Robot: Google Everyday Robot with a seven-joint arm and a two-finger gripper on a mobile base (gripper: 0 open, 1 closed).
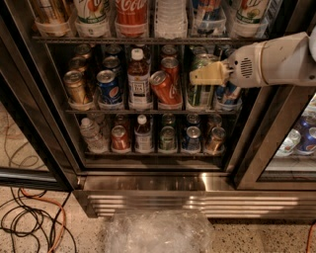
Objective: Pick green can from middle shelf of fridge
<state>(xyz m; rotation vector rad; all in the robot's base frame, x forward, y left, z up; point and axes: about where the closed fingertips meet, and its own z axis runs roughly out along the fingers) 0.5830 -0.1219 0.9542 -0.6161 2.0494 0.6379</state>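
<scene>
The green can (199, 94) stands upright on the middle shelf (148, 111) of the fridge (197, 196), in the second tray from the right. My gripper (206, 74), pale yellow on a white arm entering from the right, sits in front of the can's upper half and overlaps it. The can's silver top shows just above the gripper. A tilted red Coca-Cola can (165, 88) leans immediately left of the green can. A blue Pepsi can (107, 85) stands farther left.
A labelled bottle (138, 79) and a gold can (76, 86) share the middle shelf. A blue can (228, 95) stands right of the green one. Large bottles (131, 15) fill the rack above; small cans and bottles (168, 138) fill the rack below. Plastic wrap (158, 232) and cables (29, 222) lie on the floor.
</scene>
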